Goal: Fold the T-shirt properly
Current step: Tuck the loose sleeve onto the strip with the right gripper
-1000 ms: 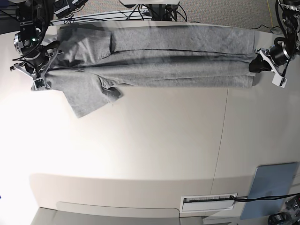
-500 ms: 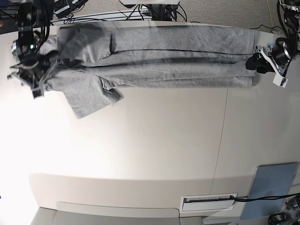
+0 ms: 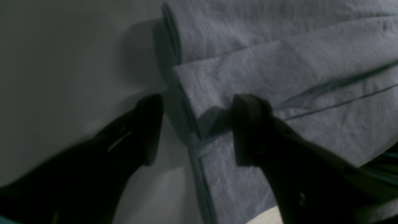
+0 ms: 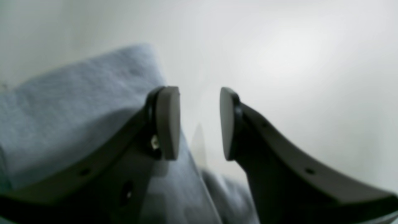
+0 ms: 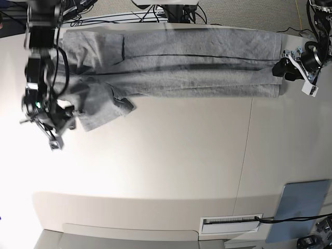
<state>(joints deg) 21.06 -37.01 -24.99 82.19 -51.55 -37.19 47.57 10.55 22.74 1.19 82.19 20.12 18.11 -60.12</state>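
The grey T-shirt lies folded lengthwise in a long band along the table's far edge, plain side up, with one sleeve sticking out toward the front at the left. My left gripper is at the hem end on the right. In the left wrist view it is open and straddles the folded hem edge, with one finger above the cloth and the other above the table. My right gripper is beside the sleeve's outer edge. In the right wrist view it is open and empty, with cloth to its left.
A blue-grey pad lies at the front right corner. A white slotted strip sits on the front edge. Cables and arm bases stand behind the table's far edge. A seam runs across the tabletop.
My right arm has left the shirt's collar end and swung toward the front, down to the sleeve. The sleeve has shifted slightly. The left gripper has stayed at the hem.
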